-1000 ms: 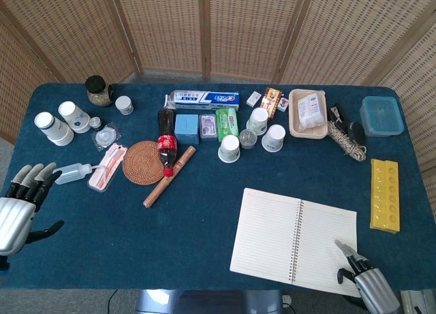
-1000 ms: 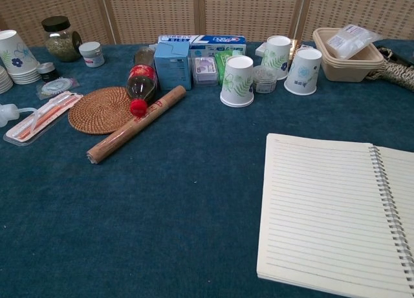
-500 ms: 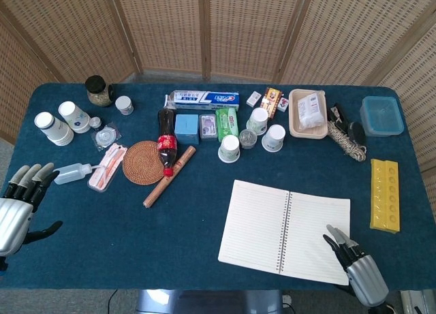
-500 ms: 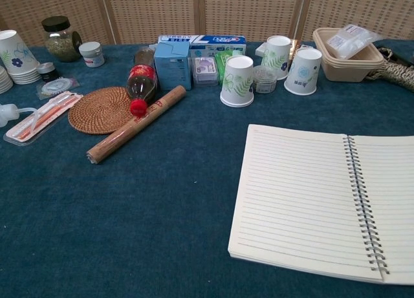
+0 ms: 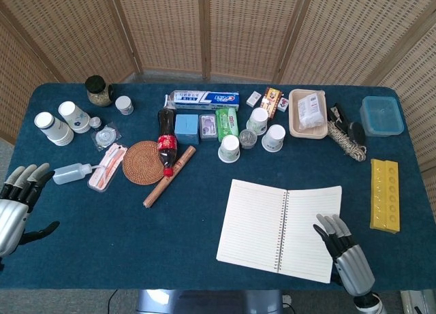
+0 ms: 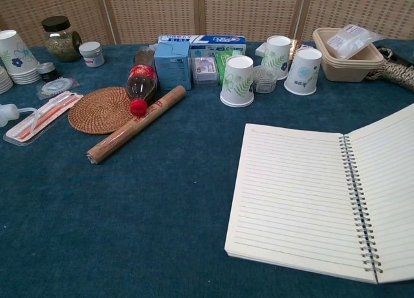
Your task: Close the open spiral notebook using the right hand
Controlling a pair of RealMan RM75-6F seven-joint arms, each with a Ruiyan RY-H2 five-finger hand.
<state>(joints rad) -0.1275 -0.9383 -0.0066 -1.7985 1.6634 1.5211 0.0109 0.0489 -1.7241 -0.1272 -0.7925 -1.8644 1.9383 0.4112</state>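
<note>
The spiral notebook (image 5: pixel 253 222) lies open on the blue table, lined pages up, its wire spine (image 5: pixel 281 229) running front to back. In the chest view the notebook (image 6: pixel 294 194) shows its right page (image 6: pixel 388 175) tilted up off the table while the left page lies flat. My right hand (image 5: pixel 344 254) is at the near right corner of that right page, fingers apart, their tips touching the paper. Whether they lie under or over the sheet I cannot tell. My left hand (image 5: pixel 15 205) hovers at the table's left edge, fingers spread, holding nothing. Neither hand shows in the chest view.
Behind the notebook stand paper cups (image 5: pixel 229 148), a cola bottle (image 5: pixel 165 142), a woven coaster (image 5: pixel 144 162) and a brown roll (image 5: pixel 169 176). A yellow tray (image 5: pixel 385 195) lies right of the notebook, with a coil of rope (image 5: pixel 344 140) and a blue box (image 5: pixel 381 115) beyond.
The notebook has slid left across the table. Its right page has risen from flat to tilted, and my right hand has moved left and forward with it. The left hand drifted slightly.
</note>
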